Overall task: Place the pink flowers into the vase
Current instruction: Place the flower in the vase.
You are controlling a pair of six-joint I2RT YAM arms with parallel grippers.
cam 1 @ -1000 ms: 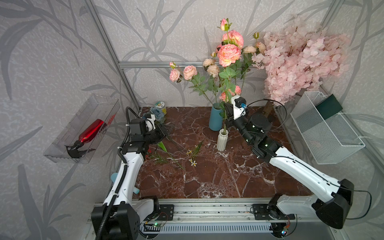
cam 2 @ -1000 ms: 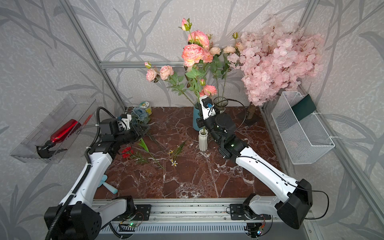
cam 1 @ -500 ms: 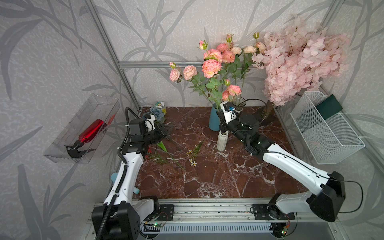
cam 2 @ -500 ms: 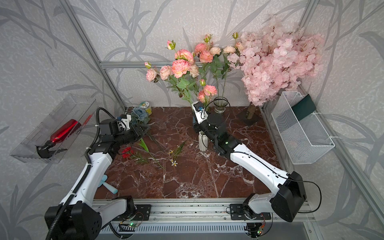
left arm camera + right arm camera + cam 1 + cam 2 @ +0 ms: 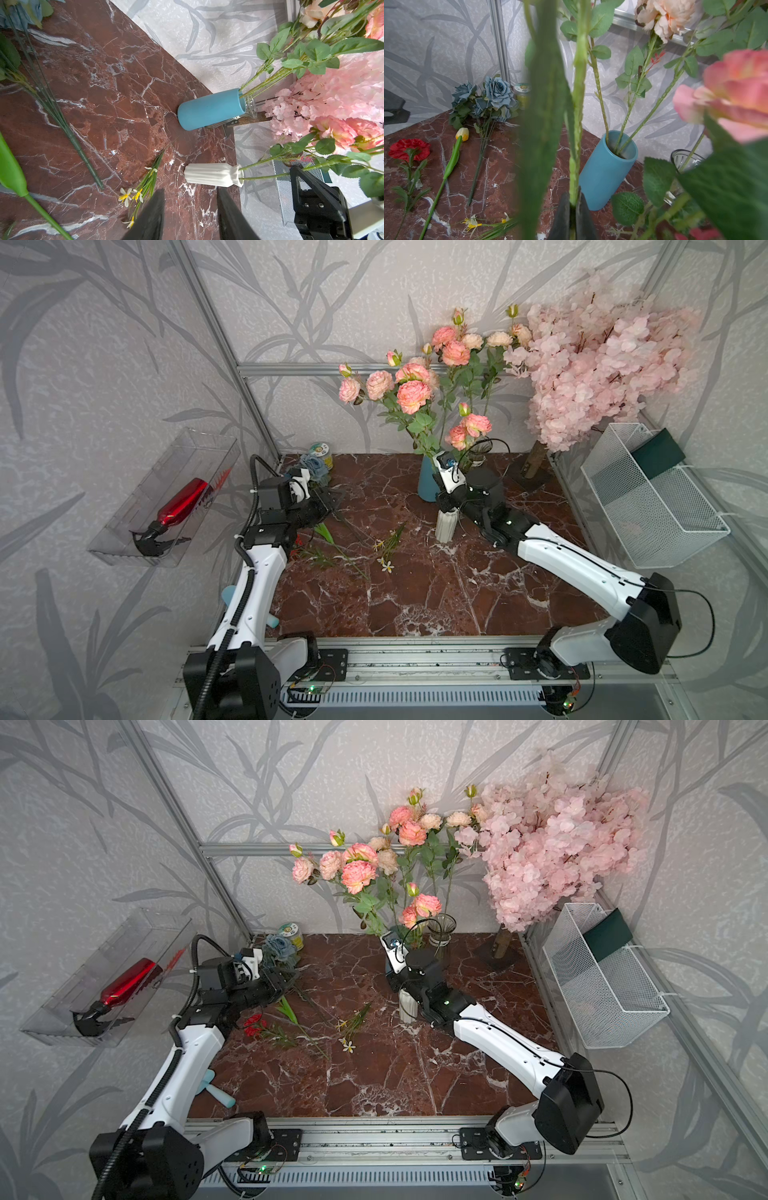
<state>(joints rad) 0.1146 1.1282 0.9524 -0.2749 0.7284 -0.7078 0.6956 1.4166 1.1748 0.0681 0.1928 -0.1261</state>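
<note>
My right gripper is shut on the green stem of the pink flowers, just above the white ribbed vase. The blooms lean up and to the left, in front of the back wall. In the left wrist view the stem ends reach into the mouth of the white vase. In both top views the right gripper hangs right over the vase. My left gripper is open and empty, low over the table to the left.
A blue vase with more pink flowers and a glass vase stand behind the white one. Blue-grey flowers, a red carnation, a tulip and small yellow flowers lie at the left. Blossom tree and wire basket are at the right.
My right gripper has come down and to the left with the pink flowers, so the blooms sit lower and the stem ends are at the white vase. The left arm has not moved.
</note>
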